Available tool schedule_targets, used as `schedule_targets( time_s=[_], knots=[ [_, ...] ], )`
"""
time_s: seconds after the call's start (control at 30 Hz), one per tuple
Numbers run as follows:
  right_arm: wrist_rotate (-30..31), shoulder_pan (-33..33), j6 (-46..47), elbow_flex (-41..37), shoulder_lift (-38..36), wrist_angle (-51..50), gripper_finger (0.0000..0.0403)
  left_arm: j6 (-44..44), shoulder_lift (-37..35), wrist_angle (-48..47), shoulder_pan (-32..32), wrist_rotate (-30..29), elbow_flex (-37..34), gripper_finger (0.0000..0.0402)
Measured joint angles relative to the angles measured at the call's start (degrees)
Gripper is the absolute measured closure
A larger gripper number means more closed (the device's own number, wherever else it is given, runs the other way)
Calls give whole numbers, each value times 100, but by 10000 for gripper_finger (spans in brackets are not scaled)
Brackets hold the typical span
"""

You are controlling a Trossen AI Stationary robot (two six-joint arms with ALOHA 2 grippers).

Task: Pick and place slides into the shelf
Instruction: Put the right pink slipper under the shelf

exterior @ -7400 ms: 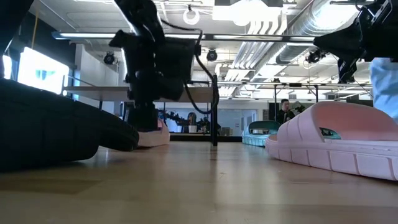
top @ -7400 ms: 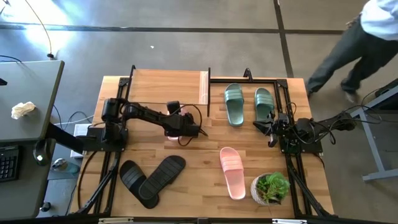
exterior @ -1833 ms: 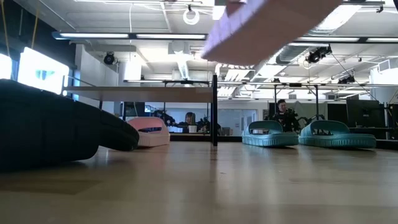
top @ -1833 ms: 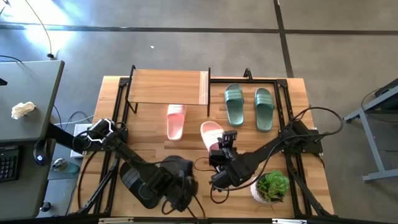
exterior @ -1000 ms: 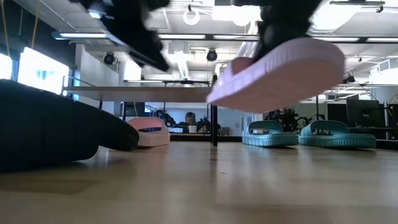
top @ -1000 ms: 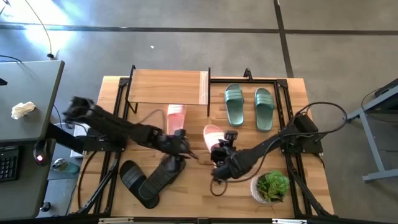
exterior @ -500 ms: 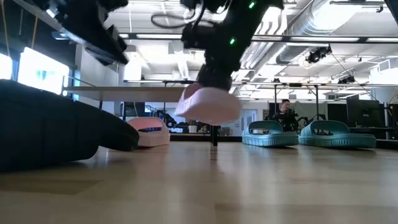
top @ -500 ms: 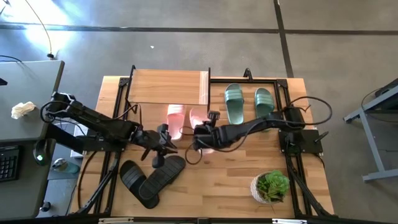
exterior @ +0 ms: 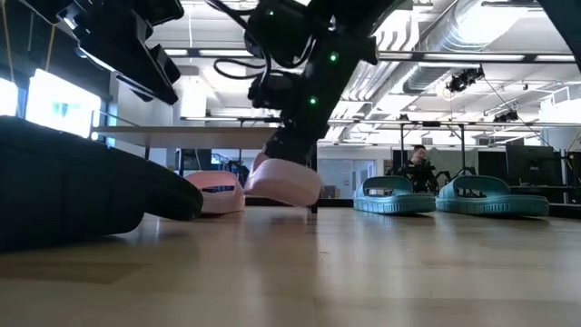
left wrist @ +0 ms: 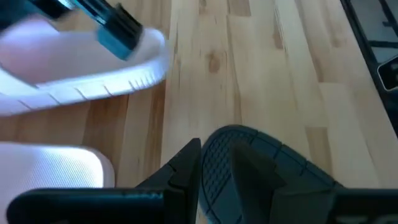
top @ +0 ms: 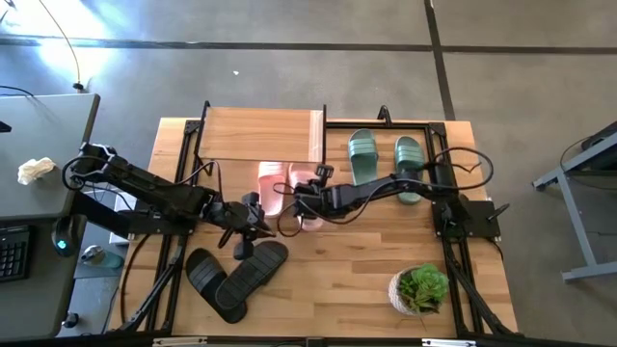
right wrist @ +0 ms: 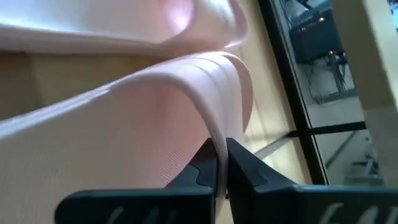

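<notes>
The shelf (top: 258, 133) stands at the table's far left. One pink slide (top: 271, 181) lies with its toe under the shelf's front edge. A second pink slide (top: 309, 183) hangs just to its right, and my right gripper (top: 301, 199) is shut on it. Two black slides (top: 253, 272) lie crossed at the near left, the upper one sole up. My left gripper (top: 241, 243) is at that slide's far end (left wrist: 230, 155). Two green slides (top: 363, 162) lie right of the shelf. My right gripper pinches the edge of the pink slide's ribbed strap (right wrist: 219, 134) between its two fingers, one layer. The slide hangs tilted with one end low (exterior: 289, 195); whether that end rests on the table I cannot tell. My left gripper hovers above the upper black slide's rounded far end (left wrist: 214, 163), with nothing between its fingers. The slide still lies on the other black slide.
A potted plant (top: 420, 289) stands at the near right. The shelf's black post (exterior: 314, 159) rises just behind the held pink slide. Bare wood lies between the black slides and the plant.
My right gripper has carried the pink slide from the table's middle toward the far left, down beside the other pink slide at the shelf's front. My left gripper has moved toward the near edge and come to the upper black slide's far end; the black slides have stayed.
</notes>
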Motion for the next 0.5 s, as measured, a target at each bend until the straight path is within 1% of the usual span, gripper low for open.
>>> schedule_targets(
  time_s=[0.13, 0.27, 0.37, 0.43, 0.5],
  knots=[
    [-63, -160, 30, 4, 0, 118, 403, -93, 0, -118, 0, 91, 0, 328],
    [-458, -295, 34, 4, 0, 140, 403, -241, 2, -218, 0, 216, 0, 328],
    [-621, -369, 12, 4, 0, 202, 402, -260, 2, -256, 0, 249, 0, 328],
    [-776, -410, 0, 4, -2, 214, 395, -296, 2, -268, 0, 250, 0, 328],
    [-902, -441, -3, 4, -2, 221, 380, -323, 2, -321, 0, 253, 0, 328]
  ],
)
